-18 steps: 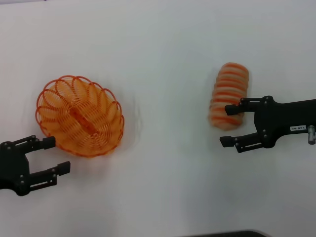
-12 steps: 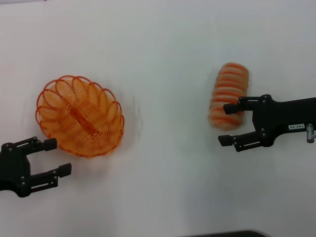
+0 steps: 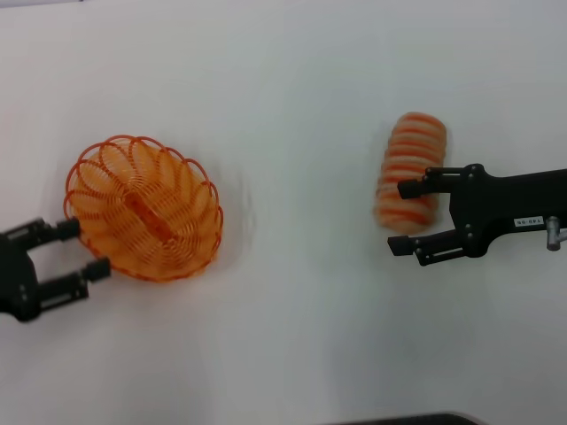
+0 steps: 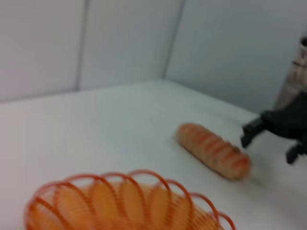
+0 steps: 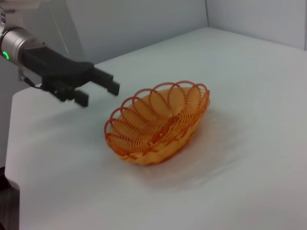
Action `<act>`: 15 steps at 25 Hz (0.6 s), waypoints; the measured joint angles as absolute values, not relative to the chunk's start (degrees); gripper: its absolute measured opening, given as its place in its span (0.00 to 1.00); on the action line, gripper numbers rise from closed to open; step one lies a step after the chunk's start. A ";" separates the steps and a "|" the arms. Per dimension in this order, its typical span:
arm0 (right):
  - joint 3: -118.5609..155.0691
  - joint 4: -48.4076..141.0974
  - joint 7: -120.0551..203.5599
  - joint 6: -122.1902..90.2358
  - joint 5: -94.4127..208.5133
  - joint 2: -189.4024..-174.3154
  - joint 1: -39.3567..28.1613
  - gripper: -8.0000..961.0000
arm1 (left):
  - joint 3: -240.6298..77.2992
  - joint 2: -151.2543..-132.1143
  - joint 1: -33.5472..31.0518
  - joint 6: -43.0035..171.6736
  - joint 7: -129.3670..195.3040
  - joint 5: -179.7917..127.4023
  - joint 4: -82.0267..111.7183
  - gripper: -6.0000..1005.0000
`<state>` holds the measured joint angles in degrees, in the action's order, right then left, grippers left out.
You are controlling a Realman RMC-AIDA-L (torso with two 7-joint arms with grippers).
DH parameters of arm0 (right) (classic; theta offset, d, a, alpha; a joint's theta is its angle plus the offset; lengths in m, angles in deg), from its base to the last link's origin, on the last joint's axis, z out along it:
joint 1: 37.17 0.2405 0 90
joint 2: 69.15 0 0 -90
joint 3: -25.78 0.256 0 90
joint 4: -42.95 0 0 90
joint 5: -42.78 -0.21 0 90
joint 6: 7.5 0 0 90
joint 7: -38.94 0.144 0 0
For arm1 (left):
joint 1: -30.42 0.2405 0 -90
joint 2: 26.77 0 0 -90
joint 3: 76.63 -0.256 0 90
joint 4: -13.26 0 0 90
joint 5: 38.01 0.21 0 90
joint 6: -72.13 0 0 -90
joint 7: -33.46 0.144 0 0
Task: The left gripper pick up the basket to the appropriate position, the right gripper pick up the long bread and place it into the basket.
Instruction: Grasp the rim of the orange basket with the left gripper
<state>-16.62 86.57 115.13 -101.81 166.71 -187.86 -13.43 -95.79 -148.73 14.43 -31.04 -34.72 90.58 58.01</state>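
The orange wire basket (image 3: 142, 208) sits on the table at the left, and also shows in the right wrist view (image 5: 158, 122) and the left wrist view (image 4: 124, 201). My left gripper (image 3: 85, 248) is open, its fingertips at the basket's near-left rim; it shows from afar in the right wrist view (image 5: 99, 95). The striped long bread (image 3: 410, 168) lies at the right, also in the left wrist view (image 4: 213, 151). My right gripper (image 3: 399, 218) is open, and its fingers hover above the bread's near end. It shows far off in the left wrist view (image 4: 268, 143).
The white table (image 3: 292, 106) stretches between basket and bread with nothing else on it. A dark edge shows at the bottom of the head view (image 3: 399, 419). Pale walls stand behind the table (image 4: 120, 38).
My left gripper has moved forward, so its fingertips now reach the basket's rim. My right gripper has edged a little left toward the bread. Basket and bread have not moved.
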 joint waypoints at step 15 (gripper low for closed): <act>-16.82 86.20 119.49 -102.30 166.81 -188.15 -9.53 0.97 | -95.94 -147.25 4.10 -19.21 -64.59 88.71 60.68 0.75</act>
